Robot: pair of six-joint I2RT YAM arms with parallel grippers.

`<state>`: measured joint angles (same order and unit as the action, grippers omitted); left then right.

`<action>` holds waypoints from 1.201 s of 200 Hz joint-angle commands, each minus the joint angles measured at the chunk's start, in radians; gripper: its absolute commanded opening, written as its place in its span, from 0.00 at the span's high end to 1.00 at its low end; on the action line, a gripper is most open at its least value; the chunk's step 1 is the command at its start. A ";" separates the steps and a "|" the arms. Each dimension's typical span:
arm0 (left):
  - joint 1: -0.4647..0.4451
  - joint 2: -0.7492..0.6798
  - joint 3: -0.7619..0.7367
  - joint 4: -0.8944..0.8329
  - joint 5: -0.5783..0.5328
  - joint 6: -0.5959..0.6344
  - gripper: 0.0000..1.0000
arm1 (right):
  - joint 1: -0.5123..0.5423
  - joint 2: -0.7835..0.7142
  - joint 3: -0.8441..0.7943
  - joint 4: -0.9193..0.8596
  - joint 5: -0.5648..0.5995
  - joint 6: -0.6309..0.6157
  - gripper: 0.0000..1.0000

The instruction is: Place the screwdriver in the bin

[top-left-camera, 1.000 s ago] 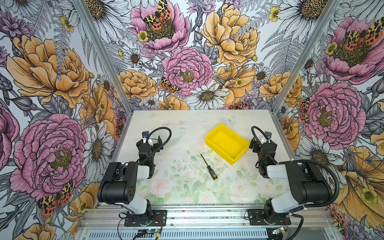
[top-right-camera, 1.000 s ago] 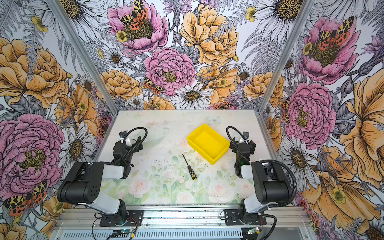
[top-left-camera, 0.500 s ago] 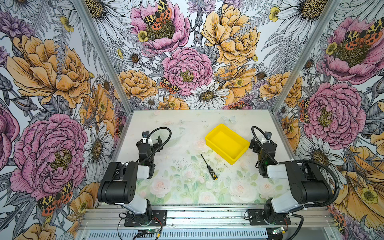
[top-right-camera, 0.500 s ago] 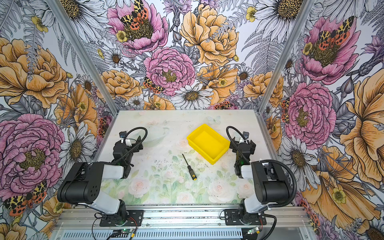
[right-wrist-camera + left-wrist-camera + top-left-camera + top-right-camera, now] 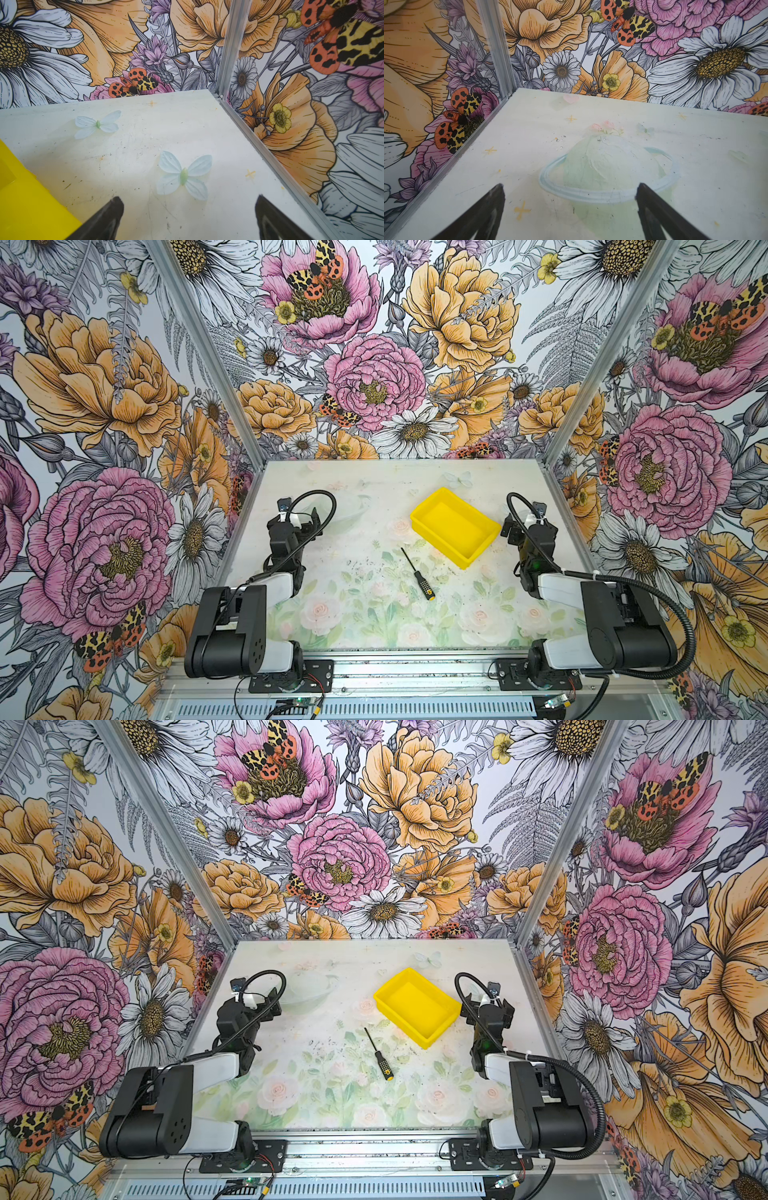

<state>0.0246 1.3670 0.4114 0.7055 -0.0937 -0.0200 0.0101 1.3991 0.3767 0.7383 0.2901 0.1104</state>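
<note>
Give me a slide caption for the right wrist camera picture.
Right gripper open over the butterfly-printed table, with a corner of the yellow bin at the edge of view.

Three tall wall panels (image 5: 374, 364) papered with huge pink, orange and white flowers and spotted moths close me in, joined by silver aluminium corner posts (image 5: 210, 356). Below lies an evenly lit, scuffed pale tabletop (image 5: 353, 489) printed with faint roses.

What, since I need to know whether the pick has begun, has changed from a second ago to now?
Only the arms have moved, their elbows now lower and further out. The screwdriver lies on the table near the empty bin, apart from it. The left gripper and right gripper wait open at the sides, holding nothing.
</note>
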 commanded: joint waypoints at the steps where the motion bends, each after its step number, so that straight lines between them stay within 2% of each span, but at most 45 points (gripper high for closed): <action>1: 0.009 -0.045 0.016 -0.100 0.029 -0.028 0.01 | 0.011 -0.048 0.028 -0.065 -0.003 0.000 0.00; 34: 0.008 -0.113 0.096 -0.318 0.048 -0.032 0.01 | 0.034 -0.140 0.087 -0.233 0.016 -0.004 0.00; 52: -0.004 -0.147 0.146 -0.447 0.050 -0.079 0.01 | 0.052 -0.207 0.142 -0.365 0.055 0.029 0.01; 85: -0.033 -0.170 0.262 -0.721 0.036 -0.234 0.01 | 0.093 -0.286 0.358 -0.820 0.186 0.157 0.01; 113: -0.042 -0.172 0.333 -0.901 0.083 -0.327 0.01 | 0.183 -0.321 0.498 -1.075 0.223 0.195 0.00; 157: -0.113 -0.223 0.368 -1.030 0.219 -0.365 0.01 | 0.381 -0.266 0.672 -1.359 0.244 0.253 0.01; 176: -0.159 -0.223 0.367 -1.038 0.310 -0.394 0.01 | 0.481 -0.222 0.720 -1.413 0.177 0.255 0.01; 206: -0.268 -0.200 0.353 -1.033 0.425 -0.403 0.01 | 0.634 -0.118 0.827 -1.554 0.170 0.271 0.01; 223: -0.322 -0.198 0.330 -1.023 0.434 -0.400 0.01 | 0.692 -0.078 0.854 -1.601 0.142 0.288 0.00; 240: -0.338 -0.212 0.302 -1.000 0.461 -0.412 0.01 | 0.721 -0.050 0.853 -1.614 0.081 0.316 0.01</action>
<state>-0.2920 1.1667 0.7467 -0.3084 0.2829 -0.4065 0.6979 1.3228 1.2007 -0.7662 0.4385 0.3733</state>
